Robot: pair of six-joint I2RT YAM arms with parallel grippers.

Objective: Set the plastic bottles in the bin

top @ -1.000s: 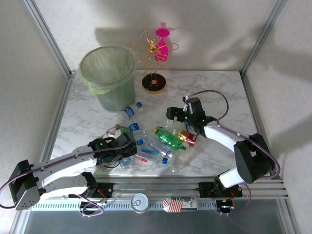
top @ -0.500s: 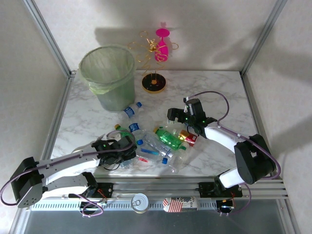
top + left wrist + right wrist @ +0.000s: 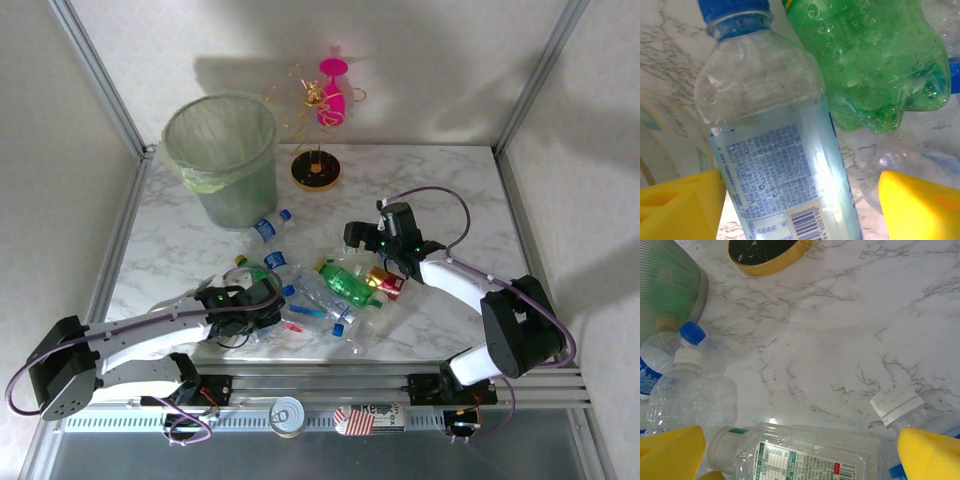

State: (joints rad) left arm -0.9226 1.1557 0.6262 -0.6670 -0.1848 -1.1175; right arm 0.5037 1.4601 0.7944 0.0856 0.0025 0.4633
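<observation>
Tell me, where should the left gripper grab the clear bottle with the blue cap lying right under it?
Probably across the labelled middle of the clear bottle, coming straight down. It lies on its side, blue cap pointing away, its body between the open jaws of the left gripper. The straight middle is steadier than the tapering shoulder. The green bottle crowds one side.

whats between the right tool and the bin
In the top view, one blue-capped clear bottle lies by the base of the bin, then bare marble runs up to the right tool. The right wrist view also shows a white-capped clear bottle beside it.
</observation>
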